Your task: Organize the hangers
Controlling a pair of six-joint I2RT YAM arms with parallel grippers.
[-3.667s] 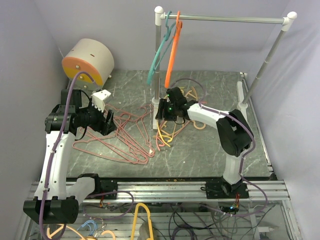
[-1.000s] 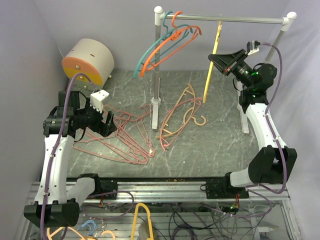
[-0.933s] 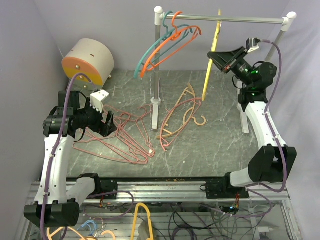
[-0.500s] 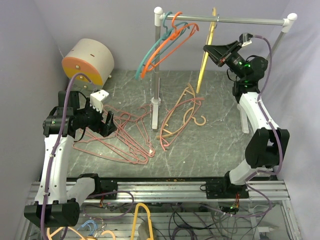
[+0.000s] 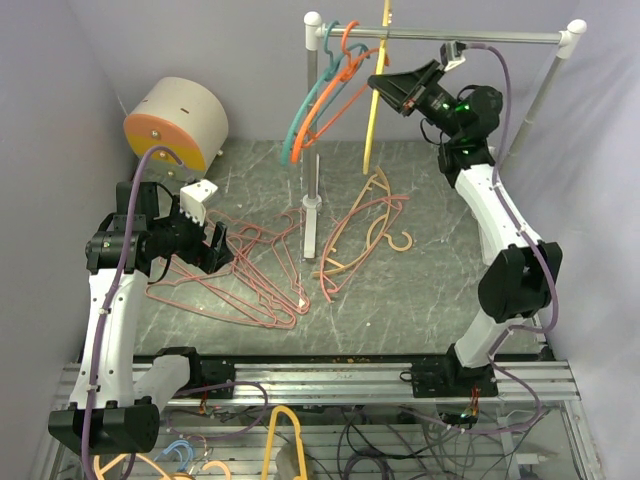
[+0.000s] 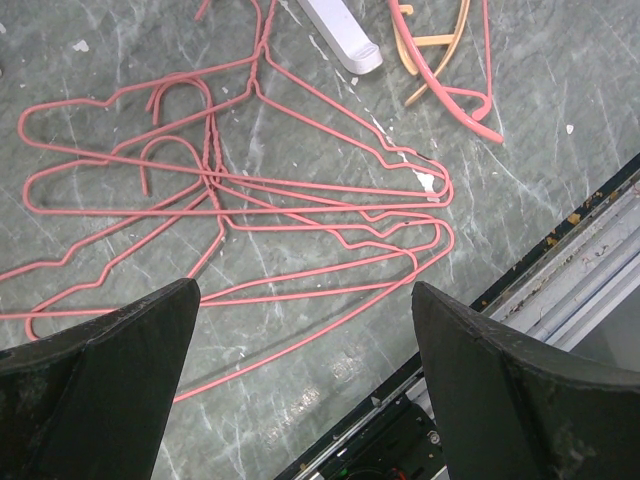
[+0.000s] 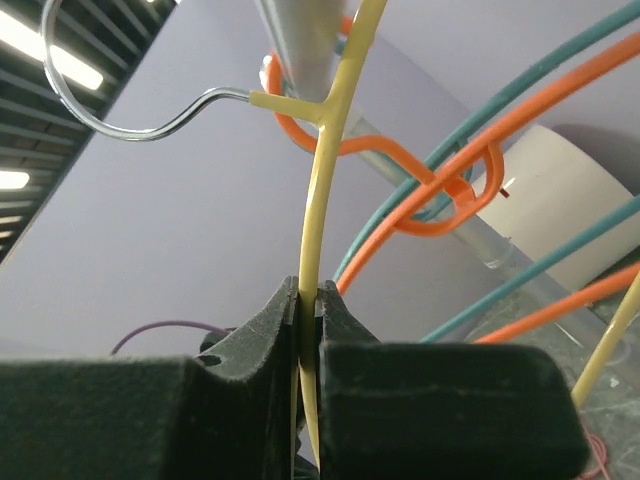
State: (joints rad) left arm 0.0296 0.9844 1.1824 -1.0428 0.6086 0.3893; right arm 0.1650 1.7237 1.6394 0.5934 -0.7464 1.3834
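The right gripper (image 5: 384, 88) is raised high above the far half of the tabletop, its 2 fingers (image 7: 262, 335) clamped tight on the thin body of the yellow hanger (image 5: 371, 112); in the right wrist view the yellow hanger (image 7: 330, 170) runs up from between the pads to a silver hook (image 7: 150, 125) that curls beside the rail (image 7: 300, 40); whether the hook bears on the rail I cannot tell. The teal hanger (image 5: 297, 135) and the orange hanger (image 5: 327, 92) hang from the silver rail (image 5: 480, 38) close to its left white joint, just left of the yellow one and tilted.

The left gripper (image 5: 215, 245) hangs low near the left edge of the tabletop, its jaws wide apart and holding nothing; below it a tangle of pink wire hangers (image 6: 250, 190) lies flat, toward the near-left corner. 2 or so peach hangers (image 5: 365, 222), with a pink one among them, lie around the middle of the tabletop, beside the white foot (image 5: 312, 235) of the rail's post. A cream drum (image 5: 175, 122) with an orange face sits at the far-left corner.
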